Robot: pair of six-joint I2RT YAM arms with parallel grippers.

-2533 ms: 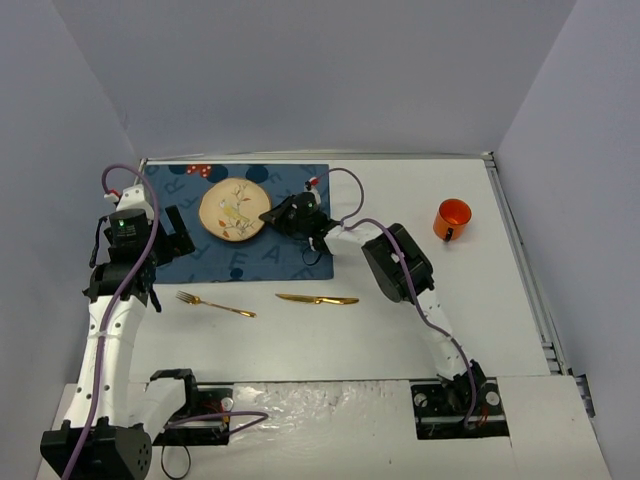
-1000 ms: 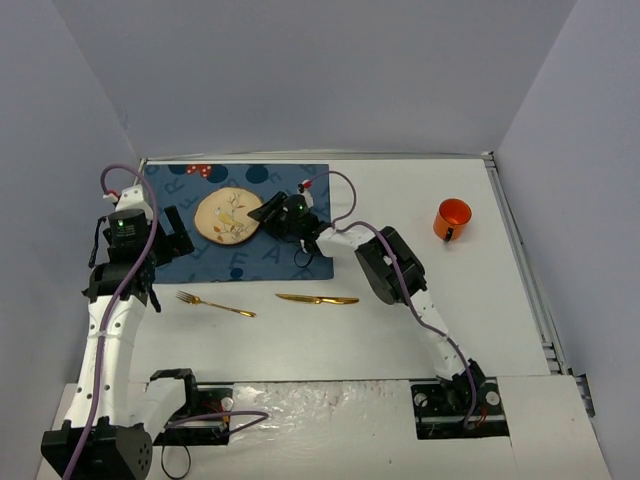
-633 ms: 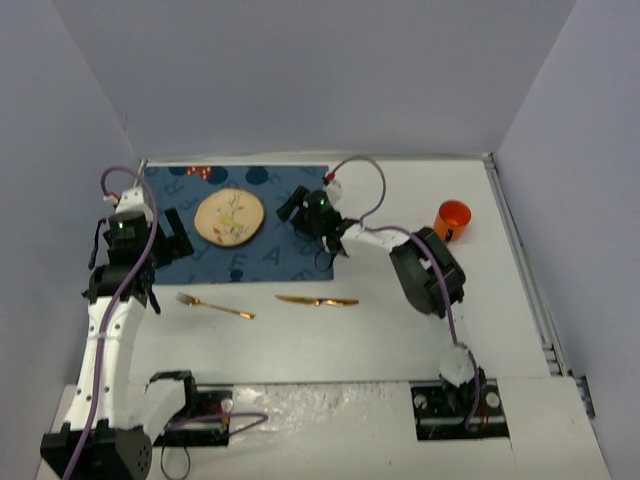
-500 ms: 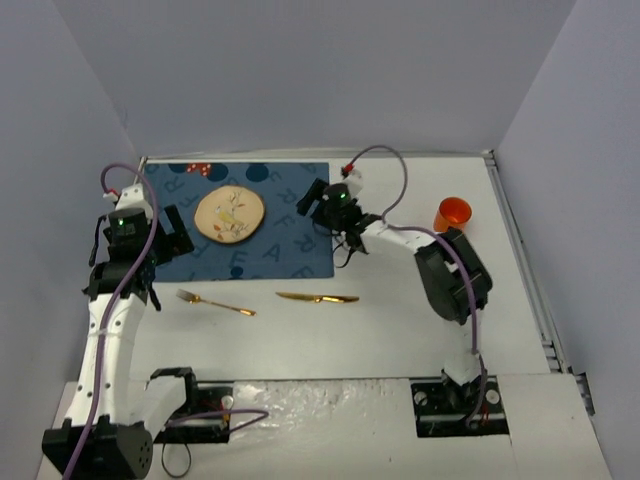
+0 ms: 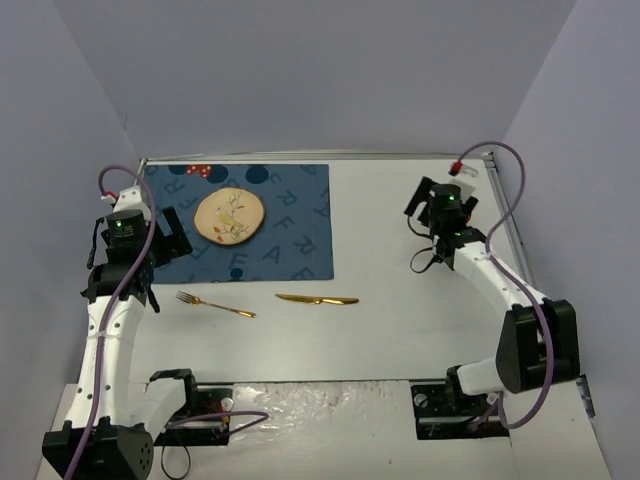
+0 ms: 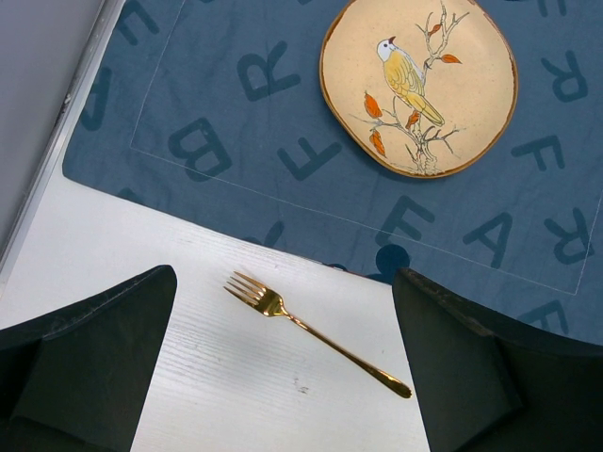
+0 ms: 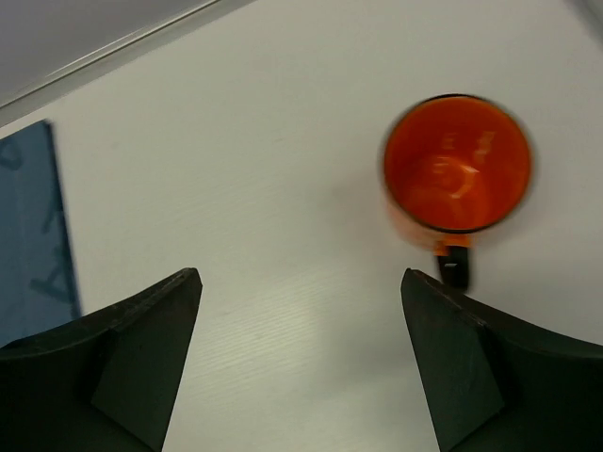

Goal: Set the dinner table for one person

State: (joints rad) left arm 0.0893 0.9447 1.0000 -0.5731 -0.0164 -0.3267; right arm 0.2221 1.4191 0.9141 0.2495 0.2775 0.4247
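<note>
The dinner table (image 5: 400,320) is a wide white top. A cream plate with a bird picture (image 5: 230,215) (image 6: 419,87) lies on the dark blue lettered placemat (image 5: 290,235) (image 6: 236,122). Below the mat lie a gold fork (image 5: 215,304) (image 6: 316,332) and a gold knife (image 5: 317,299). My left gripper (image 5: 163,234) (image 6: 285,280) hangs open above the fork, nothing between its fingers. At the back right my right gripper (image 5: 438,208) (image 7: 300,278) is open and empty. It covers the orange mug in the top view. In the right wrist view the mug (image 7: 457,165) stands upright just ahead of the right finger (image 7: 471,367).
A thin metal rim (image 5: 520,250) runs along the table's right side and back edge (image 7: 113,52). Grey walls close in the back and both sides. Purple cables loop off both arms.
My right arm has swung from the plate on the placemat across to the back right over the mug, its jaws now closing. The plate stays on the mat. The left arm has not moved.
</note>
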